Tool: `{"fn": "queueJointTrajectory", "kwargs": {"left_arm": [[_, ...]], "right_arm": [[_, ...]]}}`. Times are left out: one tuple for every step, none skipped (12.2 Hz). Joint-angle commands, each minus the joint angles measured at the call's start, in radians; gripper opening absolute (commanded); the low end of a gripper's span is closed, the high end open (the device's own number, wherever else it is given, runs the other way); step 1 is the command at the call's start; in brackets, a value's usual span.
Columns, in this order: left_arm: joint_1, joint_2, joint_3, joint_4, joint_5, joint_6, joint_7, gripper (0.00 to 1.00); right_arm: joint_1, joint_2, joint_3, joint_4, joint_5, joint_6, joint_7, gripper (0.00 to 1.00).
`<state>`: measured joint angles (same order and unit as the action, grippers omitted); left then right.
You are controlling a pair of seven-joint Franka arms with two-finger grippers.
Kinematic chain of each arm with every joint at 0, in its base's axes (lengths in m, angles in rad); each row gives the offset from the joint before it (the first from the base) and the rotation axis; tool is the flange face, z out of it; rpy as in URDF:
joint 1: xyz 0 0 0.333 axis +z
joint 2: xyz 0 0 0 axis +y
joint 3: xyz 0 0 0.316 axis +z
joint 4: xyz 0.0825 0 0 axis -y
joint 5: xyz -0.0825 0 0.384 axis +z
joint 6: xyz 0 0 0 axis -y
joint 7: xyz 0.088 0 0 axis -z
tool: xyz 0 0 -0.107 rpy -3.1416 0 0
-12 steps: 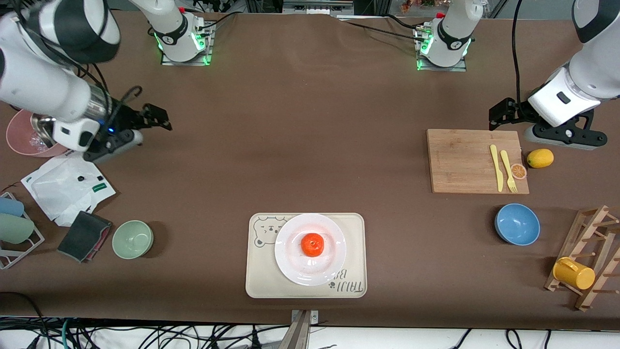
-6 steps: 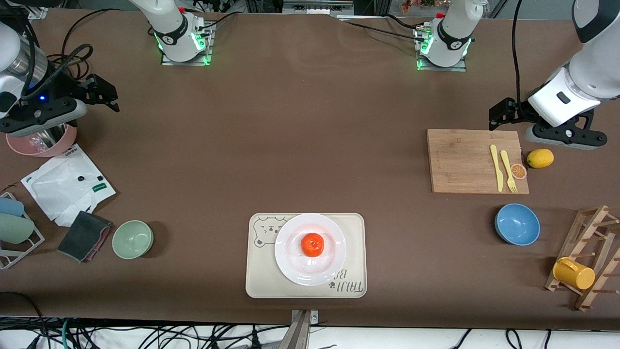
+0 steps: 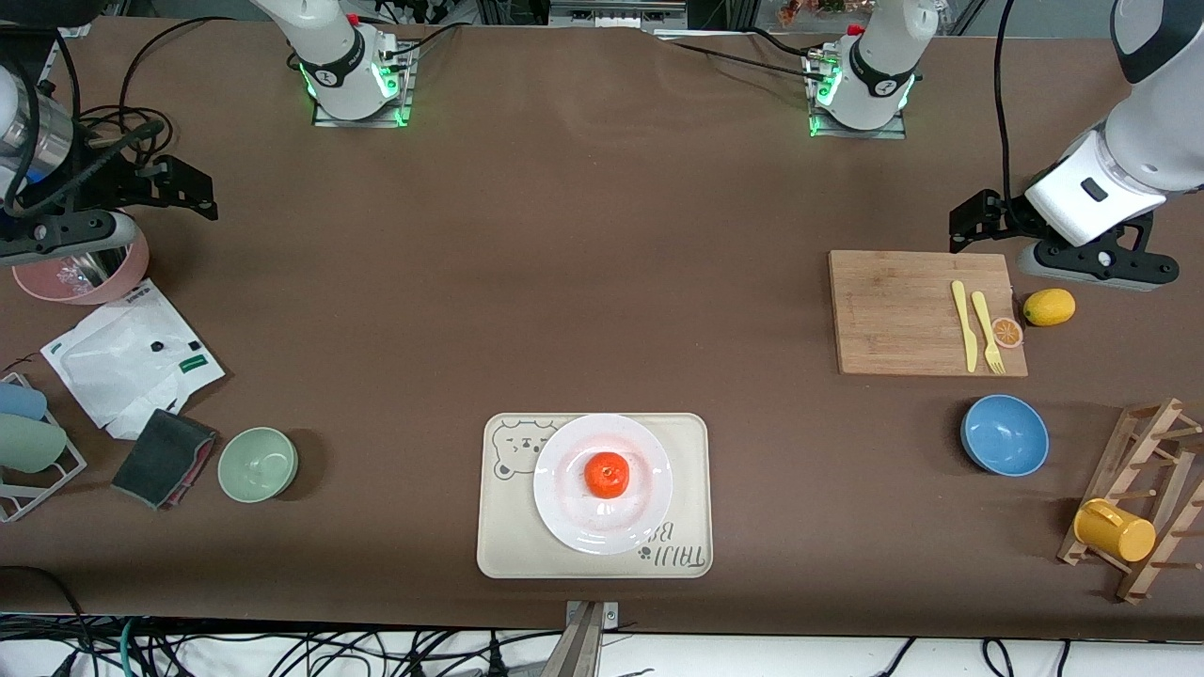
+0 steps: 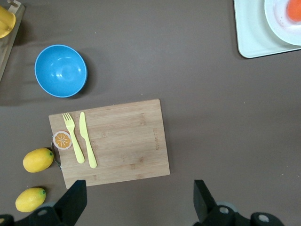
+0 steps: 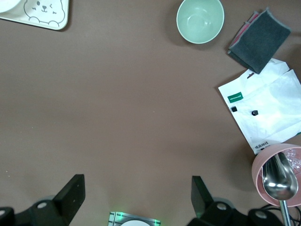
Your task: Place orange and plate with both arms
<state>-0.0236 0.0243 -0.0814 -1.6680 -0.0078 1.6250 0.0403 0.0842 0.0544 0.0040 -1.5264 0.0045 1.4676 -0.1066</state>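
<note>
The orange (image 3: 607, 475) sits in the middle of the white plate (image 3: 564, 498), which rests on the cream bear tray (image 3: 499, 550) near the table's front edge. The left wrist view shows an edge of the plate (image 4: 277, 21) and of the orange (image 4: 296, 9). My left gripper (image 3: 969, 221) is open and empty, up over the bare table beside the wooden cutting board (image 3: 903, 315); in its own view it (image 4: 138, 202) looks down on the board (image 4: 122, 141). My right gripper (image 3: 193, 188) is open and empty beside the pink bowl (image 3: 85, 277); its own view (image 5: 135, 194) shows bare table under it.
Yellow knife and fork (image 3: 974, 324), an orange slice (image 3: 1007, 331) and a lemon (image 3: 1049, 307) lie at the board. Blue bowl (image 3: 1005, 434), wooden rack with yellow mug (image 3: 1115, 529), green bowl (image 3: 258, 464), dark cloth (image 3: 162, 458), white bag (image 3: 127, 357).
My right arm has swung away from the table's middle toward its own end, and its gripper now hangs by the pink bowl. The left arm, orange and plate have not moved.
</note>
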Motion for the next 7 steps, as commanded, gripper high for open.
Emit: {"fn": "queueJointTrajectory", "kwargs": {"left_arm": [[0.004, 0.011, -0.006, 0.03, 0.02, -0.024, -0.005, 1.0], [0.002, 0.011, -0.006, 0.03, 0.02, -0.024, -0.005, 1.0], [0.002, 0.011, -0.006, 0.028, 0.02, -0.024, -0.005, 1.0], [0.004, 0.011, -0.006, 0.03, 0.02, -0.024, -0.005, 1.0], [0.002, 0.011, -0.006, 0.028, 0.02, -0.024, -0.005, 1.0], [0.004, 0.011, -0.006, 0.03, 0.02, -0.024, -0.005, 1.0], [0.002, 0.011, -0.006, 0.028, 0.02, -0.024, -0.005, 1.0]], "right_arm": [[0.011, 0.005, 0.004, 0.038, 0.006, -0.021, 0.027, 1.0], [0.012, 0.005, 0.007, 0.04, 0.005, -0.02, 0.024, 1.0], [0.012, 0.005, 0.007, 0.045, 0.005, -0.027, 0.027, 1.0], [0.012, 0.004, 0.007, 0.045, 0.005, -0.029, 0.025, 1.0], [0.012, 0.004, 0.007, 0.045, 0.005, -0.03, 0.025, 1.0], [0.012, 0.004, 0.004, 0.046, 0.005, -0.03, 0.025, 1.0], [0.012, 0.004, 0.004, 0.046, 0.003, -0.03, 0.024, 1.0]]}}
